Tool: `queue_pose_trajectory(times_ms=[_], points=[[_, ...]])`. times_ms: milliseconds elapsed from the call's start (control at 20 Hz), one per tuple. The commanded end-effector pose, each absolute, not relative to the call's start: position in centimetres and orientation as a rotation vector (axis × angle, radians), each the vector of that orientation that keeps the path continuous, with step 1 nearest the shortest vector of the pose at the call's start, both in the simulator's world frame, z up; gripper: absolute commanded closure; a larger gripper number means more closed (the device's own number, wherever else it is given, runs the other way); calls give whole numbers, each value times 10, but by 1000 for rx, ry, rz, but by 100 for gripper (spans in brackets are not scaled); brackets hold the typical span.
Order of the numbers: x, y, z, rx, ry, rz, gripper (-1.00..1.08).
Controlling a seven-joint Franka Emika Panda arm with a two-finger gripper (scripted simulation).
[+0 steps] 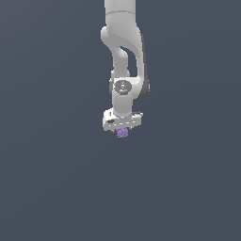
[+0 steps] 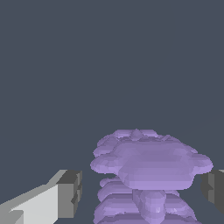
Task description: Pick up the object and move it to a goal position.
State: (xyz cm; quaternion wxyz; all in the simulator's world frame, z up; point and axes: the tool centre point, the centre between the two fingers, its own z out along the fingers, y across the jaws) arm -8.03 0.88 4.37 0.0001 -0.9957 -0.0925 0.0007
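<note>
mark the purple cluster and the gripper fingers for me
purple cluster (image 2: 151, 164), wrist view, on its broad flat top.
fingers (image 2: 70, 194), wrist view, on one dark pad.
gripper (image 1: 123, 128), exterior view, midway between its fingertips, just above the cluster.

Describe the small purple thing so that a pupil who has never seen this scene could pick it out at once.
Find the white robot arm hanging down the middle of the plain dark grey scene. Follow it down to the gripper; directly beneath sits the object, between the fingers. It is the only coloured thing: a small, light-purple, knobbly cluster.
</note>
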Motion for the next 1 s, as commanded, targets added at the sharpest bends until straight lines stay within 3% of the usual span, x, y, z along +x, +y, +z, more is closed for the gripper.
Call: queue_pose_trajectory(times_ms=[0,50,100,950], points=[[-80,9,40,-3128,-291,0,-92],[-80,9,40,-3128,-291,0,-92],[-80,9,40,-3128,-291,0,108],[-75,12,52,-3128,-291,0,108]])
